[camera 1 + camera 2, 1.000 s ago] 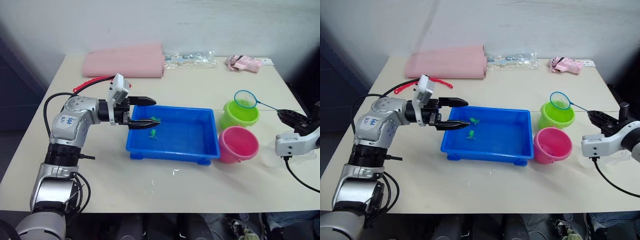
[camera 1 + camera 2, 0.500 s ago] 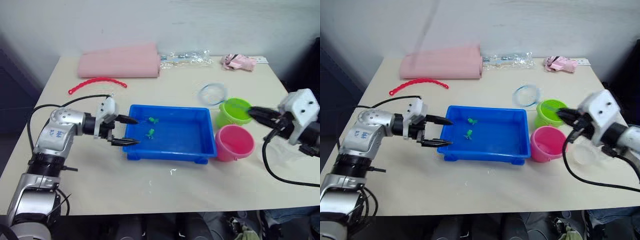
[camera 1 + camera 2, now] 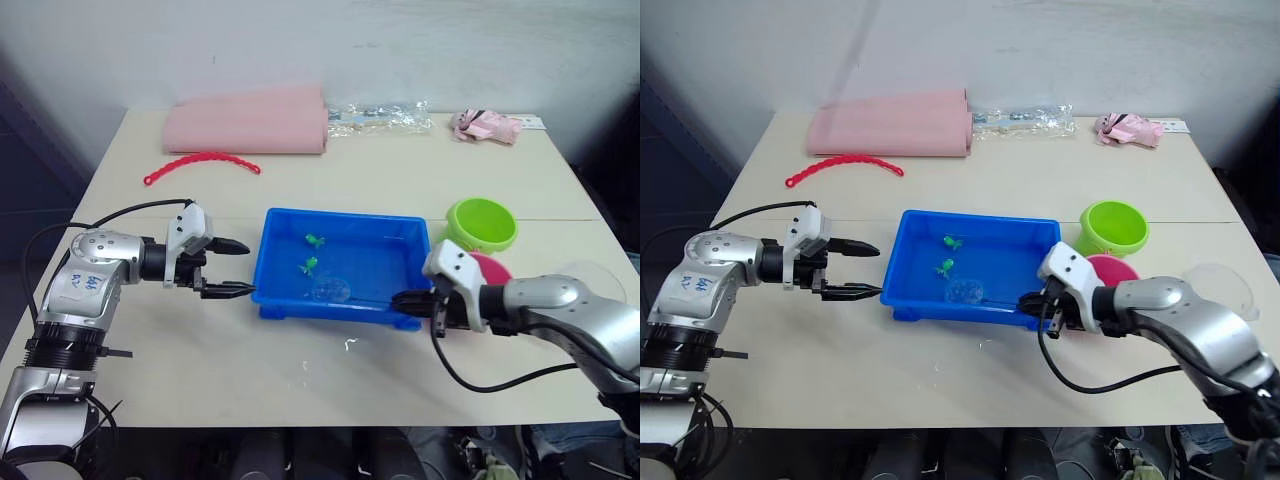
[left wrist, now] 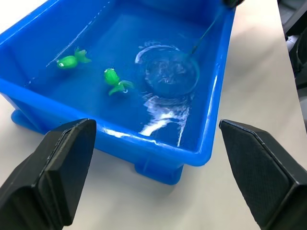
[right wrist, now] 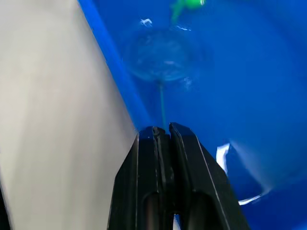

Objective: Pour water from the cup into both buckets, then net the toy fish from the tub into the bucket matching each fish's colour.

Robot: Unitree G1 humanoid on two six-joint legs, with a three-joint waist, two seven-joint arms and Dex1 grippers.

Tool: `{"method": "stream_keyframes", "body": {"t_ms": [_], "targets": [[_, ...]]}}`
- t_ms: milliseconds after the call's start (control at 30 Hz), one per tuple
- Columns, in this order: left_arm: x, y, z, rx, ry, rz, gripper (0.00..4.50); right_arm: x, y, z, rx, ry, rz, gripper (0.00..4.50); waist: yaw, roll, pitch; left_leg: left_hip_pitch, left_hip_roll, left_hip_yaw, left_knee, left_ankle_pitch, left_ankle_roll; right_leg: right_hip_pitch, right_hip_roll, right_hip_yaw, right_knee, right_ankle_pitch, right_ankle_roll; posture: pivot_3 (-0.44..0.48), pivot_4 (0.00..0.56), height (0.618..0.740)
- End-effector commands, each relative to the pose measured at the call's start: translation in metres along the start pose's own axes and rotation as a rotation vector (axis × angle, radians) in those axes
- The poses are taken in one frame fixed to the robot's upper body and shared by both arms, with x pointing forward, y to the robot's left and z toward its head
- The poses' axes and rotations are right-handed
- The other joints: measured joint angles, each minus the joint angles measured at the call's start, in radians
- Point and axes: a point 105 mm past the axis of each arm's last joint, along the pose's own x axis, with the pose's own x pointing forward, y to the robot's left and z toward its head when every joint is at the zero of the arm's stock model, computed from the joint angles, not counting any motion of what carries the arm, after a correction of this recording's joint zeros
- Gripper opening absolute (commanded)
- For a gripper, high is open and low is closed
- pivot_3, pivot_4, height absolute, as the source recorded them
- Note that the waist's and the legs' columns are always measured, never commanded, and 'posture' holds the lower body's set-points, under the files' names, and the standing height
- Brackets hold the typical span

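The right hand (image 3: 1032,300) is clamped on the thin wire handle of the small blue-rimmed mesh net (image 4: 171,72), dipped in the shallow blue plastic tub (image 3: 277,228) beside two tiny green toy fish (image 4: 114,79), placed to scoop. The left hand (image 3: 236,268), fingers apart, waits beside the tub.

Tub (image 3: 345,308): interior open from above; two green fish (image 3: 309,264) near the far-left part, net (image 3: 330,290) hoop submerged near the front wall, its wire handle running to the right pincer (image 3: 400,299) at the front-right corner.
Left pincer (image 3: 236,268): fingers spread, just off the tub's left wall, blocking that side.
Green bucket (image 3: 482,223) and pink bucket (image 3: 494,268): close beside the tub's right end; narrow gap only, crossed by the right arm.
Table (image 3: 380,175): broad bare band behind the tub; red beaded strip (image 3: 202,165), pink cloth (image 3: 250,119) and plastic bag (image 3: 380,116) line the far edge. Front strip bare.
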Motion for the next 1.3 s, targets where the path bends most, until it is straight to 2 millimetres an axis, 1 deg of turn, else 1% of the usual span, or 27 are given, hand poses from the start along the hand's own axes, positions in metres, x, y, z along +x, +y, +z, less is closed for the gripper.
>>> {"method": "stream_keyframes", "body": {"t_ms": [33,200,333,433,533,667,867,1000,1133,1267,1300], "targets": [[-0.013,0.005,0.012,0.054,-0.011,0.058,4.47,0.013,-0.005,0.001,-0.012,-0.008,-0.014,0.0,-0.003,-0.001,0.0,0.0,0.0,0.0,0.0,0.0,0.0,0.0,0.0,0.0,0.0,0.0,0.0,0.0,0.15,0.738],[-0.018,0.005,0.012,0.052,-0.007,0.075,4.47,0.025,-0.015,0.018,-0.009,-0.094,-0.049,0.0,-0.008,-0.001,0.0,0.0,0.0,0.0,0.0,0.0,-0.001,-0.001,0.0,0.0,0.001,0.0,0.0,0.0,0.15,0.738],[-0.017,0.006,0.012,0.052,-0.013,0.08,4.47,0.028,-0.021,0.036,-0.015,-0.176,-0.089,0.0,-0.008,-0.001,0.0,0.0,0.0,0.0,-0.001,0.0,-0.001,-0.001,0.001,0.0,0.001,0.0,0.0,0.0,0.15,0.738],[-0.014,0.006,0.013,0.055,-0.017,0.078,4.47,0.024,-0.02,0.048,-0.005,-0.235,-0.081,0.0,-0.008,-0.001,0.0,0.0,0.0,0.0,-0.001,0.0,-0.001,-0.001,0.001,0.0,0.001,0.0,0.0,0.0,0.15,0.738],[-0.011,0.007,0.015,0.058,-0.025,0.074,4.47,0.019,-0.013,0.051,-0.014,-0.248,-0.05,0.0,-0.008,-0.001,0.0,0.0,0.0,0.0,-0.001,0.0,-0.001,-0.001,0.001,0.0,0.0,0.0,0.0,0.0,0.15,0.738],[-0.005,0.01,0.026,0.045,-0.077,0.065,4.47,0.009,-0.005,0.055,-0.049,-0.257,-0.042,0.0,-0.006,-0.001,0.0,0.0,0.0,0.0,-0.001,0.0,-0.001,-0.001,0.001,0.0,0.0,0.0,0.0,0.0,0.15,0.738],[0.01,0.008,0.053,-0.004,-0.19,0.013,4.47,-0.021,-0.006,0.064,-0.078,-0.295,-0.115,0.0,-0.006,-0.001,0.0,0.0,0.0,0.0,0.0,0.0,-0.001,0.0,0.001,0.0,0.001,0.0,0.0,0.0,0.15,0.738],[0.025,0.002,0.074,-0.015,-0.277,-0.056,4.47,-0.055,-0.015,0.063,-0.086,-0.289,-0.23,0.0,-0.002,-0.001,0.0,-0.001,0.0,0.0,-0.001,0.0,-0.001,0.0,0.001,0.0,0.0,0.0,0.0,0.0,0.15,0.738],[0.039,0.0,0.093,-0.011,-0.347,-0.089,4.47,-0.088,-0.022,0.06,-0.08,-0.271,-0.343,0.0,0.003,-0.001,0.0,-0.001,0.0,0.0,0.0,0.0,-0.001,0.0,0.001,0.0,0.0,0.0,0.0,0.0,0.15,0.738],[0.048,-0.001,0.099,0.026,-0.355,-0.105,4.47,-0.113,-0.031,0.056,-0.104,-0.228,-0.454,0.0,0.003,-0.001,0.0,0.0,0.0,0.0,0.0,0.0,-0.001,0.0,0.002,0.001,0.0,0.0,0.0,0.0,0.15,0.738],[0.05,-0.002,0.099,0.038,-0.353,-0.111,4.47,-0.122,-0.036,0.054,-0.123,-0.204,-0.503,0.0,0.002,-0.001,0.0,0.001,0.0,0.001,0.0,0.0,-0.001,0.0,0.001,0.001,0.0,0.0,0.0,0.0,0.15,0.738]]}}
